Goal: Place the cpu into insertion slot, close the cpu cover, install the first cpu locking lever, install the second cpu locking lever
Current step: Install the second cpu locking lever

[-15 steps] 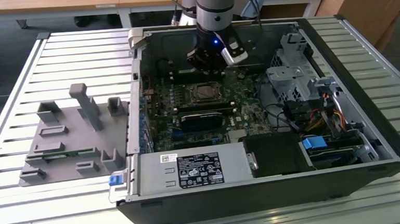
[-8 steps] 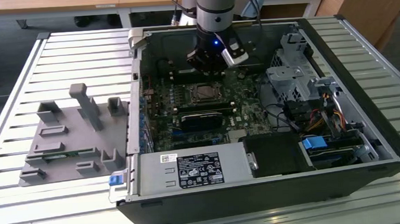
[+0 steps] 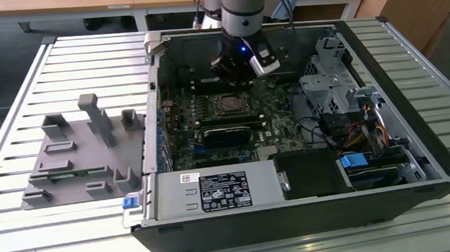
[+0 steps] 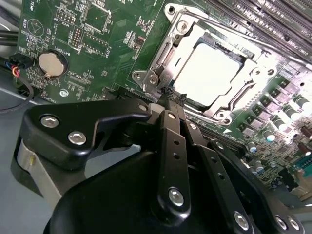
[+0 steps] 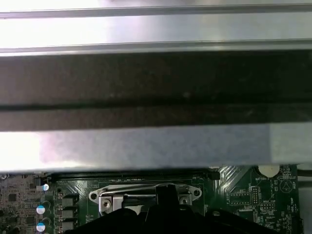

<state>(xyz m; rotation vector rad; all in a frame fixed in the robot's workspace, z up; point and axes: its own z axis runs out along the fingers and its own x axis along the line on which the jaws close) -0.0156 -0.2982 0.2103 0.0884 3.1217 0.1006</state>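
- The gripper point(image 4: 170, 97) has its fingers drawn together to a narrow tip, holding nothing that I can make out, right at the corner of the cpu cover point(image 4: 253, 78) in the second wrist view.
- The cpu point(image 4: 207, 73) lies flat in the insertion slot point(image 3: 229, 104) with its pale metal top showing through the cover's window; the cover is down over it, so seating and closing look done.
- Judging by the closed fingertip set against the socket's edge, the arm is placed for pressing or hooking a thin locking lever, not for lifting anything; I cannot tell whether either lever is latched.
- In the exterior view the arm reaches straight down into an open computer case point(image 3: 414, 149), just behind the socket on the green motherboard point(image 3: 288, 128).
- The case rests on a counter point(image 3: 87, 52) of pale metal slats, beside a grey fixture tray point(image 3: 78, 152) towards the exterior view's left.
- Wooden desks point(image 3: 69, 3) stand behind.
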